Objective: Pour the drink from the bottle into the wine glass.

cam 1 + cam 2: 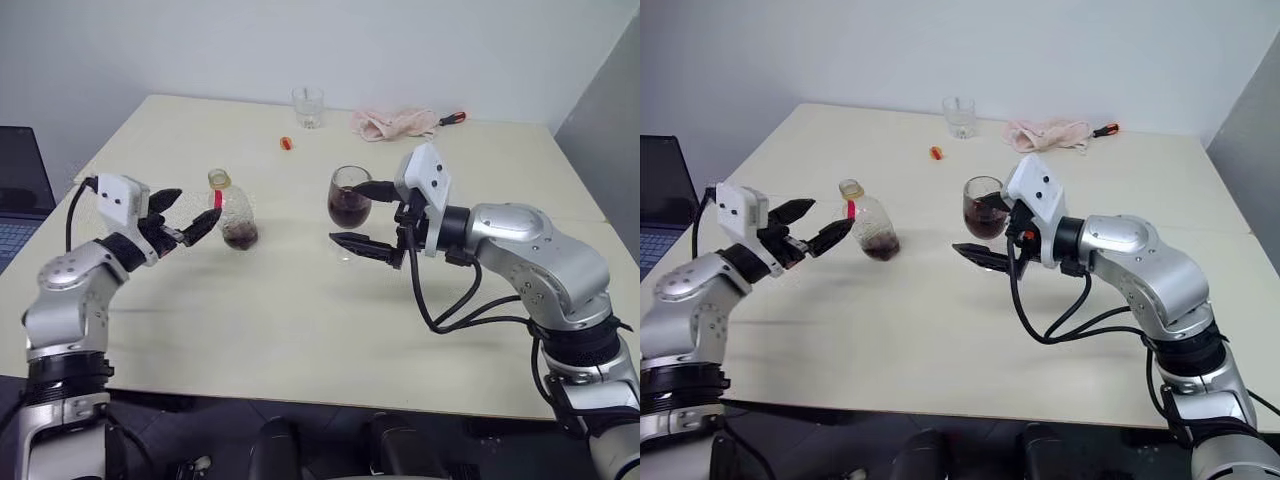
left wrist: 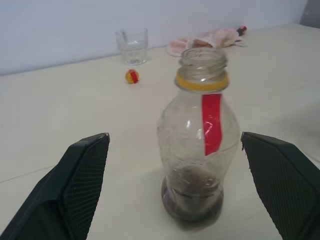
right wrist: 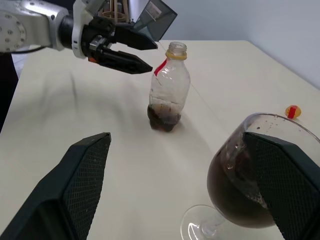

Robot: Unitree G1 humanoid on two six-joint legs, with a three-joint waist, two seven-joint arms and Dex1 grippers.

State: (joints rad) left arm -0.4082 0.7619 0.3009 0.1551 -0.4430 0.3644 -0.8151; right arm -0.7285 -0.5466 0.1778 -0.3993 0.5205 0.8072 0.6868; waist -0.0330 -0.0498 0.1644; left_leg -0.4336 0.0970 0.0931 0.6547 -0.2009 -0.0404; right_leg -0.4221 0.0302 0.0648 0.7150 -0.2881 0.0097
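Note:
The bottle [image 1: 234, 210] stands upright and uncapped on the table, a little dark drink [image 1: 240, 237] left in its bottom. My left gripper [image 1: 196, 208] is open just to its left, pointing at it without touching; the left wrist view shows the bottle [image 2: 199, 150] ahead, between the spread fingers. The wine glass [image 1: 349, 203] stands mid-table with dark drink [image 3: 235, 195] filling the lower bowl. My right gripper [image 1: 362, 216] is open beside it, one finger [image 3: 282, 185] close in front of the bowl, nothing gripped.
A yellow-red cap [image 1: 286, 143] lies behind the bottle. A short clear tumbler [image 1: 308, 106], a pink cloth [image 1: 392, 123] and a red-handled tool [image 1: 452, 118] sit along the far edge. A laptop [image 1: 20, 190] stands off the table's left side.

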